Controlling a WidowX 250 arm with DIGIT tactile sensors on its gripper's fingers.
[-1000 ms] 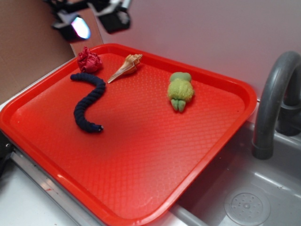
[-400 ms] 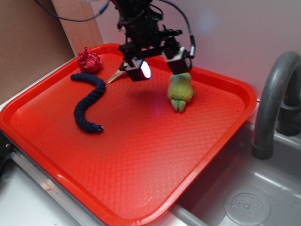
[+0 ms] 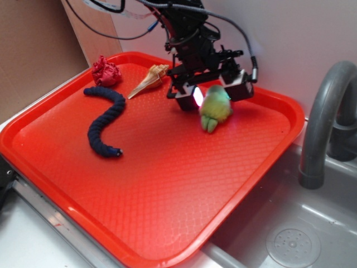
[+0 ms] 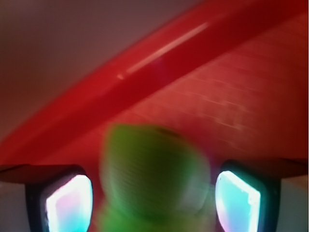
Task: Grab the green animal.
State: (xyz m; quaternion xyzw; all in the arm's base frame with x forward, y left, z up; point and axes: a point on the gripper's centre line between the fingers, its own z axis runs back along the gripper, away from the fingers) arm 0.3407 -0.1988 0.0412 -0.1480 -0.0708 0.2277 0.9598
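The green animal [image 3: 215, 110], a fuzzy yellow-green plush with two small feet toward the front, lies on the red tray [image 3: 167, 184] near its far right side. My gripper [image 3: 213, 94] has come down over its head end and stands open, one glowing pad on each side of the toy. In the wrist view the green animal [image 4: 154, 179] fills the space between the two lit pads [image 4: 67, 205], with narrow gaps on both sides. The gripper [image 4: 153, 203] does not squeeze the toy.
A dark blue braided rope [image 3: 105, 120] curves across the tray's left part. A red fabric ball [image 3: 105, 71] and a tan seashell [image 3: 148, 80] lie at the far left corner. A grey faucet [image 3: 323, 123] and sink [image 3: 290, 240] are to the right.
The arm swept in from the upper left, moved right and dropped lower. The open fingers now straddle the green animal's head end, where before they hung above and left of it.
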